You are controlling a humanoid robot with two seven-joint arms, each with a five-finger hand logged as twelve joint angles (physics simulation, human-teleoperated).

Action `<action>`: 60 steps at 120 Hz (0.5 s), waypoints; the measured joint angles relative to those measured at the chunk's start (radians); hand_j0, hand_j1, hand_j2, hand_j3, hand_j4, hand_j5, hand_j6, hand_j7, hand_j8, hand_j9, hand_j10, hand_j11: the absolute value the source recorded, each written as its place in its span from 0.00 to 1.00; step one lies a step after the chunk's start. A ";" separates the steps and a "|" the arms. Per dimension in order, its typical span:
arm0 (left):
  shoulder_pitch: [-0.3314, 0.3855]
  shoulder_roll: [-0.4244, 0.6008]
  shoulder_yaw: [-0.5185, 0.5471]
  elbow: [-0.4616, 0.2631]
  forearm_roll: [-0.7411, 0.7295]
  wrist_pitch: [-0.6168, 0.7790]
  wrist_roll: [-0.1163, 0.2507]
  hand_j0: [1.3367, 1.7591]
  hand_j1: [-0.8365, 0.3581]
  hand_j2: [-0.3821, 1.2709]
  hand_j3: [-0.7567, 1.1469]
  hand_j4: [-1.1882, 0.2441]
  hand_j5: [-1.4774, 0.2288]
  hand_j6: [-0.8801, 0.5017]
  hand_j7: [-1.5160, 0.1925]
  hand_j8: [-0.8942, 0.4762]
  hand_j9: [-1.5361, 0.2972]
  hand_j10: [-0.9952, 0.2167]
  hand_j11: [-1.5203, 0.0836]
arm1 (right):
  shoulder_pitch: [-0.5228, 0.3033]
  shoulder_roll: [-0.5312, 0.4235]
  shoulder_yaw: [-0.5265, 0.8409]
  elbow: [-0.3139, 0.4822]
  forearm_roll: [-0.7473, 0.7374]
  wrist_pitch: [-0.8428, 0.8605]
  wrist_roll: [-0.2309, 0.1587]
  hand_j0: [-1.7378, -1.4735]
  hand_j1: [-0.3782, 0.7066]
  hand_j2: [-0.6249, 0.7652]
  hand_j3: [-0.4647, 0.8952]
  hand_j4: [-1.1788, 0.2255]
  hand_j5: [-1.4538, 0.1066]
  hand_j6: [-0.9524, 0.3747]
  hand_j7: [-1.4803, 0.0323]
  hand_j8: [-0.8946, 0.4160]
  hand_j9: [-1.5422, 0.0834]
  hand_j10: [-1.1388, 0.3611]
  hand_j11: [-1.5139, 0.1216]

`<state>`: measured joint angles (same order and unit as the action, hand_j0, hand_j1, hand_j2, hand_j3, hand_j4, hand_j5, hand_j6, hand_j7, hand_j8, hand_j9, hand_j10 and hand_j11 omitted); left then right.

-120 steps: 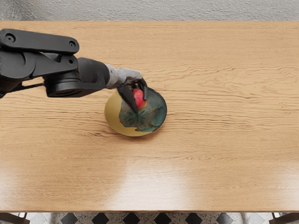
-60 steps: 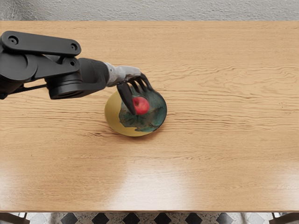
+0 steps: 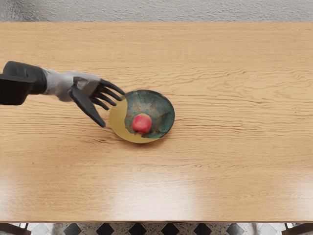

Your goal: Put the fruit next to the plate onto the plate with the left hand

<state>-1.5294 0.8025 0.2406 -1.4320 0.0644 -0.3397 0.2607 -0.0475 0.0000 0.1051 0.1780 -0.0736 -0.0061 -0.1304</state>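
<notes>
Table (image 3: 220, 161): grained wood, satin sheen. Plate (image 3: 164, 105): glossy glazed ceramic. Fruit (image 3: 142, 123): smooth red skin. Left hand (image 3: 90, 95): matt black fingers.

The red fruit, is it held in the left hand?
No, the red fruit lies on the plate, and the left hand is open, left of the plate.

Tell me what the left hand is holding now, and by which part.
Nothing is held. The black left hand has its fingers spread, left of the round yellow-and-teal plate, apart from the round red fruit lying on that plate.
</notes>
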 joint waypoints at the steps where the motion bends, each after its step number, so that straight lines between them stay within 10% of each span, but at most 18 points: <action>1: 0.008 0.010 -0.010 0.000 -0.004 -0.013 0.000 0.76 0.73 0.26 0.40 0.65 0.67 0.45 0.69 0.47 0.65 0.60 0.73 | 0.000 0.000 0.000 0.000 0.000 0.000 0.000 0.30 0.06 0.45 0.34 0.82 0.91 0.70 0.96 0.66 0.93 0.74 0.91; 24: 0.126 0.134 -0.155 0.036 -0.111 -0.223 0.000 0.76 0.74 0.26 0.40 0.65 0.67 0.45 0.69 0.47 0.66 0.61 0.74 | 0.000 0.000 0.000 0.000 0.000 0.000 0.000 0.30 0.06 0.45 0.34 0.82 0.91 0.70 0.96 0.66 0.93 0.74 0.91; 60: 0.268 0.154 -0.206 0.307 -0.208 -0.269 0.000 0.76 0.74 0.26 0.40 0.66 0.68 0.46 0.70 0.47 0.66 0.61 0.74 | 0.000 0.000 0.000 0.000 0.000 0.000 0.000 0.30 0.06 0.45 0.34 0.82 0.91 0.70 0.96 0.66 0.93 0.74 0.91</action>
<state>-1.2613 0.9563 0.0348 -1.1255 -0.1436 -0.6086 0.2607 -0.0475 0.0000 0.1051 0.1783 -0.0736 -0.0061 -0.1304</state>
